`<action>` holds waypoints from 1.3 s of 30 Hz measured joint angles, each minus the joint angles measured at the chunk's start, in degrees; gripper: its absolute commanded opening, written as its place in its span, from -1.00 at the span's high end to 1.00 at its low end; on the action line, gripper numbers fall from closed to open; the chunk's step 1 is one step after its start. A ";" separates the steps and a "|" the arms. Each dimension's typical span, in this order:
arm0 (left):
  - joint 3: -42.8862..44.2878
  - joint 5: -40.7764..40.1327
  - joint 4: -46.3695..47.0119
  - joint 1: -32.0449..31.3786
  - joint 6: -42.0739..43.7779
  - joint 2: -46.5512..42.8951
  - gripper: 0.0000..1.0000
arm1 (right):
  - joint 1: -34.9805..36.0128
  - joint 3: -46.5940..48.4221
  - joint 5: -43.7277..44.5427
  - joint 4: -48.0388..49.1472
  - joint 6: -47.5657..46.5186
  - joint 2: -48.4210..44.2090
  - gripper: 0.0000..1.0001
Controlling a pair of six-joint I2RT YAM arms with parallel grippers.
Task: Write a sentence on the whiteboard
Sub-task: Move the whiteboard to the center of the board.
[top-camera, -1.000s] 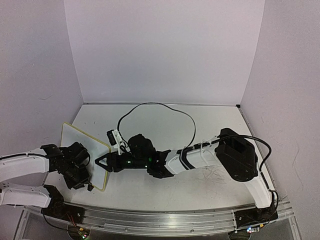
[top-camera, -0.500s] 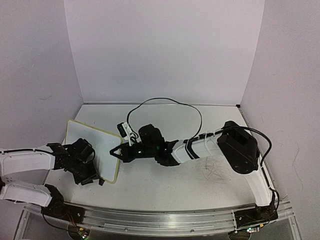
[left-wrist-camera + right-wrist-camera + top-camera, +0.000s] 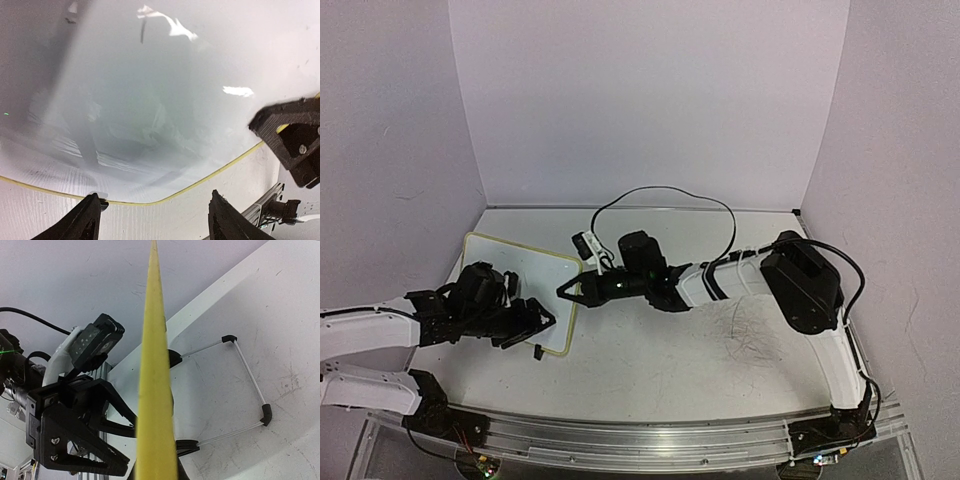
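Note:
The whiteboard (image 3: 515, 285) lies tilted at the left of the table, its pale yellow rim showing all round. My right gripper (image 3: 567, 291) reaches in from the right and is shut on the board's right edge. In the right wrist view that rim (image 3: 154, 365) runs edge-on up the middle, and the wire stand with black feet (image 3: 265, 412) sits behind it. My left gripper (image 3: 542, 325) is open at the board's near corner. In its wrist view the fingers (image 3: 90, 220) stand apart below the rim (image 3: 235, 162) with nothing between them. The sentence is out of view; only a short dark stroke (image 3: 141, 32) shows.
A black cable (image 3: 665, 192) loops over the back of the table. Faint grey scribble marks (image 3: 750, 340) lie on the table at the right. An aluminium rail (image 3: 650, 440) runs along the near edge. Walls close in on three sides.
The board has swung from steeply tilted to nearly flat and shifted back and right. My left gripper opened and let go of it. My right gripper kept hold of its right edge.

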 measured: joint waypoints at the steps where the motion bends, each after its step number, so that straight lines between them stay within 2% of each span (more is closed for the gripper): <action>1: 0.06 -0.12 0.25 -0.44 0.84 0.57 -0.47 | -0.23 0.02 -0.58 -0.06 -0.06 0.00 1.00; 7: 0.35 -5.00 -2.31 -4.30 2.49 5.66 -0.35 | -0.68 1.22 -2.32 -2.73 -1.86 0.00 1.00; 12: 0.36 -8.36 -5.53 -8.54 1.49 6.14 -0.03 | -0.70 2.21 -2.76 -4.70 -2.98 0.00 1.00; 14: 0.76 -9.36 -6.22 -8.81 1.87 8.00 0.08 | -0.70 2.62 -2.86 -5.43 -3.14 0.00 1.00; 19: 3.33 -10.88 -7.17 -9.16 2.72 14.63 0.18 | -0.87 3.66 -3.18 -7.66 -4.04 0.00 1.00; 24: 4.56 -12.24 -7.08 -9.77 4.11 16.29 0.38 | -1.30 4.17 -3.96 -8.78 -5.12 0.00 1.00; 29: 4.79 -12.52 -4.98 -10.19 6.53 17.72 0.79 | -1.96 4.24 -5.08 -9.16 -6.04 0.00 1.00; 33: 8.19 -14.52 -5.47 -12.14 9.59 22.05 0.99 | -3.61 3.94 -7.47 -9.45 -7.59 -0.06 1.00; 39: 18.95 -20.20 -6.86 -17.91 10.45 33.89 1.00 | -8.87 -1.66 -13.32 -10.82 -12.08 -3.95 1.00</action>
